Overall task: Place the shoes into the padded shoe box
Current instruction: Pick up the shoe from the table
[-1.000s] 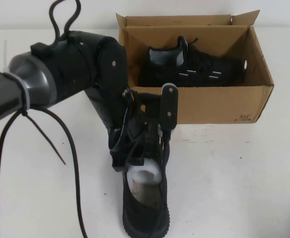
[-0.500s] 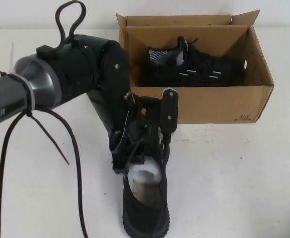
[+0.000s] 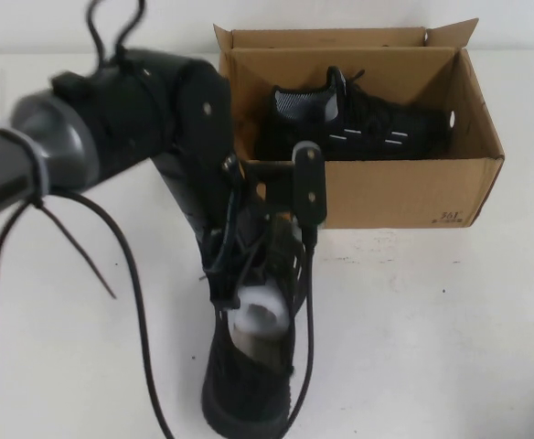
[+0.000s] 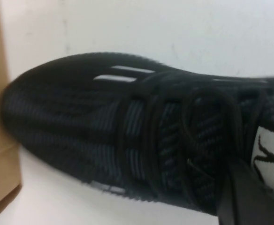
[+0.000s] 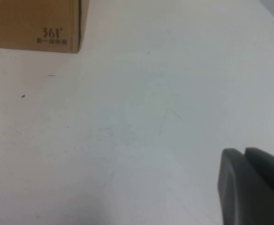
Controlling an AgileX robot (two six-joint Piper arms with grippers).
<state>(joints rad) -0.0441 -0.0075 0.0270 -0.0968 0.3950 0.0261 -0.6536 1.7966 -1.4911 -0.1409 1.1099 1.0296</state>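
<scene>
One shoe [image 3: 249, 366] under left gripper [image 3: 258, 265] at lower centre of high view; gripper clenched on its laced throat, white paper stuffing [image 3: 260, 315] just below fingers. Second shoe [image 3: 358, 126] lies inside padded shoe box [image 3: 395, 197], upper right of frame. Held shoe's toe near box front wall. Right gripper [image 5: 252, 185] over bare table [image 5: 127, 131] beside box corner; closed and empty.

"361°" printed on box [image 5: 34, 23] corner

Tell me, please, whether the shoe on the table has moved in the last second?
Yes: the shoe in the left gripper has swung left, its heel farther from the box.
</scene>
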